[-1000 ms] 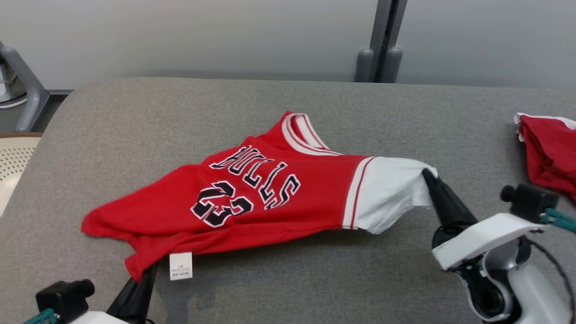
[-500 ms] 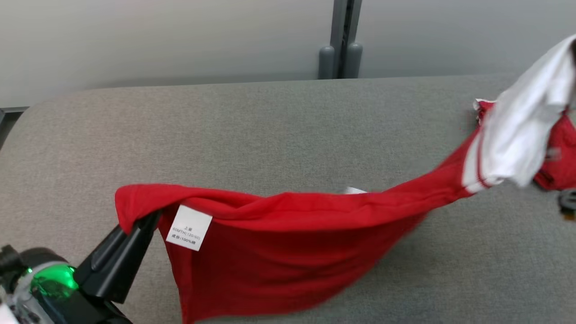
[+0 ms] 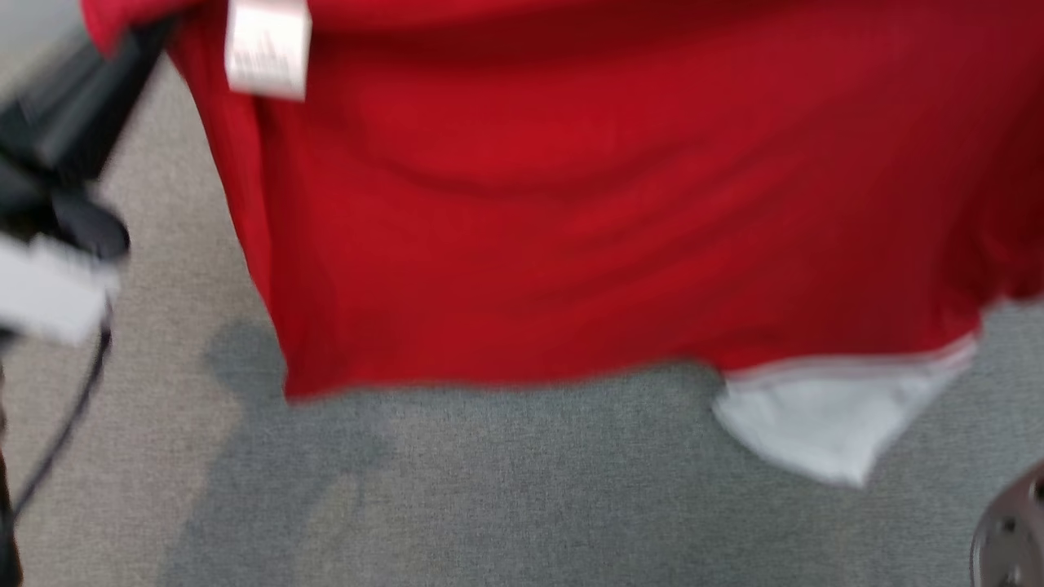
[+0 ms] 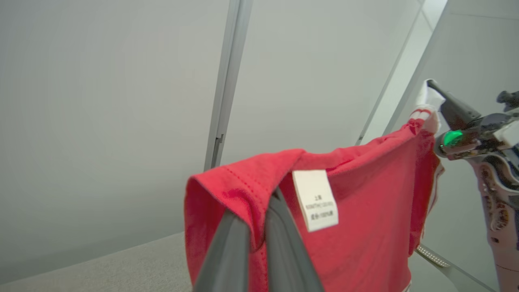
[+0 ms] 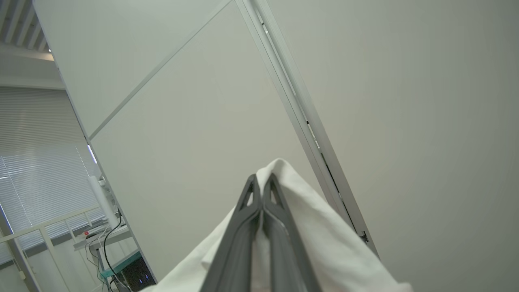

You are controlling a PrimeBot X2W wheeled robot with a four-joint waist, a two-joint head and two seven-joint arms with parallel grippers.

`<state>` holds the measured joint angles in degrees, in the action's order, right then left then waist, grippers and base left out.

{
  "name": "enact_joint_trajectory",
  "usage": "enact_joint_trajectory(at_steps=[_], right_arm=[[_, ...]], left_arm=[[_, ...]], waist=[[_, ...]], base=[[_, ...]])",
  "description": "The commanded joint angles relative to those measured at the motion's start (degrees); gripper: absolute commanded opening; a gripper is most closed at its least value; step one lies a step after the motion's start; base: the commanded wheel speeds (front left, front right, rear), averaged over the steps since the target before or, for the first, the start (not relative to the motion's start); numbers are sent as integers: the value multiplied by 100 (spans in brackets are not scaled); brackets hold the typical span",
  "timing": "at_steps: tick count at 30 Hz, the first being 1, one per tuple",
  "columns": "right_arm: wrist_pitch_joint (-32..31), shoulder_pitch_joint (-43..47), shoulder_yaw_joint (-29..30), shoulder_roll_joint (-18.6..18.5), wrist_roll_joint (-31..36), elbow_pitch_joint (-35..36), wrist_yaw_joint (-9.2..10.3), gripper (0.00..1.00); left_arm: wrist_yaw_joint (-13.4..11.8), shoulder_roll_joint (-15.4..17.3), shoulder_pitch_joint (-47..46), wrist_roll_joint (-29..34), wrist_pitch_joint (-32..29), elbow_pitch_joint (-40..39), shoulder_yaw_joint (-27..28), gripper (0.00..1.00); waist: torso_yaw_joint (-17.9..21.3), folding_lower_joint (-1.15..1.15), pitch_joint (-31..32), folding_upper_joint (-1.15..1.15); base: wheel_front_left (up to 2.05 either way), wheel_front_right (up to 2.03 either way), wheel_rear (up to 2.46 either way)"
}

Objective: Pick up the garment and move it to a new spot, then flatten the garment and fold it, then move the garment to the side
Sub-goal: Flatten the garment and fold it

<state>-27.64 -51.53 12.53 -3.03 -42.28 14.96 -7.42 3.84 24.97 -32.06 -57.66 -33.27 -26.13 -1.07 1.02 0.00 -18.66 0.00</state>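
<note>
The garment [image 3: 587, 212], a red jersey with a white sleeve [image 3: 824, 424], hangs in the air over the grey table, blurred in the head view. A white label [image 3: 267, 45] dangles near its top left corner. My left gripper [image 3: 143, 49] is at the upper left, fingertips under the cloth. In the left wrist view my left gripper [image 4: 255, 207] is shut on the red hem [image 4: 227, 182] beside the label [image 4: 315, 199]. Further right, my right gripper [image 4: 433, 86] holds the other end higher. In the right wrist view my right gripper [image 5: 261, 180] is shut on the white sleeve [image 5: 316, 227].
The grey padded table [image 3: 522, 497] lies below the hanging cloth, with its shadow on it. A round perforated object [image 3: 1011, 538] shows at the lower right corner. A dark cable [image 3: 65, 424] runs down the left side. Pale wall panels [image 4: 121, 101] stand behind.
Both grippers have lifted the garment off the table, and it now hangs spread between them. The head camera has also moved, so the whole picture has shifted.
</note>
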Motion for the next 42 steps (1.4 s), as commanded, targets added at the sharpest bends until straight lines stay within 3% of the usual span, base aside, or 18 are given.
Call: enact_joint_trajectory(at_steps=[1,7,13,17,21,28,36,42], right_arm=[[57,-241,12,-3,76,-176,-13,0],[944,-2271,-120,-2,693,-2485,-13,0],[2091,-3820,-346,-9,1075,-4402,-12,0],[2659,-4167,-719,-5,877,-5147,-12,0],[3069,-3720,-1237,-10,584,-5565,-12,0],[3509,-2065,-2006,-4,56,-5222,-13,0],[3746,837,-2241,-460,-592,-3592,-12,0],[3574,2883,-2064,-696,-930,-2539,-12,0]], left_arm=[[-54,-17,-297,62,-32,213,-52,0],[-94,-232,-2873,1015,336,2567,-561,0],[101,-443,-4698,1997,1862,4596,-797,0],[273,-462,-5182,2339,2710,5540,-1062,0],[361,-442,-4972,2388,3338,6238,-1422,0],[362,-194,-3592,1549,4002,6361,-2153,0],[363,254,-1119,477,4461,5367,-2773,0],[245,533,601,225,4574,4627,-2951,0]], waist=[[-69,0,-472,0],[-64,0,-1167,0],[55,0,-1512,0],[138,0,-1744,0],[208,0,-1810,0],[274,0,-1786,0],[185,0,-864,0],[158,0,-120,0]], base=[[0,0,0],[0,0,0],[0,0,0],[0,0,0],[0,0,0],[0,0,0],[0,0,0],[0,0,0]])
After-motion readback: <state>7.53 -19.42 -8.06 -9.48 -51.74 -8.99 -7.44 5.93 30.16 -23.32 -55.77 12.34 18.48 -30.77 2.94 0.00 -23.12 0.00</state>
